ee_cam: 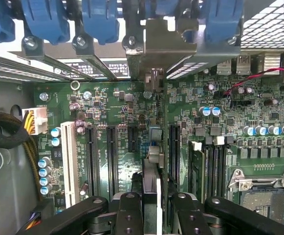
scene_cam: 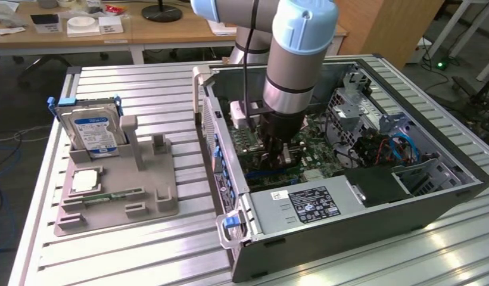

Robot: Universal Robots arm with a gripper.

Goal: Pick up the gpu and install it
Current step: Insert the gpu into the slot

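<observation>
My gripper [scene_cam: 276,156] reaches down into the open computer case [scene_cam: 435,196], low over the green motherboard [scene_cam: 312,149]. In the wrist view its black fingers [ee_cam: 129,210] are shut on the gpu [ee_cam: 154,152], which shows edge-on and upright between them. The card runs over the motherboard [ee_cam: 112,107] in line with the long black expansion slots [ee_cam: 110,156]. Its silver end bracket [ee_cam: 154,44] stands at the case's rear slot openings, below the blue retaining clips [ee_cam: 49,19]. Whether the card's edge sits in a slot I cannot tell.
A grey fixture tray [scene_cam: 117,190] at the exterior view's left holds a silver hard drive [scene_cam: 93,128] and a narrow memory stick [scene_cam: 113,195]. Inside the case are the power supply [scene_cam: 304,205], braided cables [ee_cam: 5,129], a memory module [ee_cam: 196,166] and the CPU socket [ee_cam: 264,196].
</observation>
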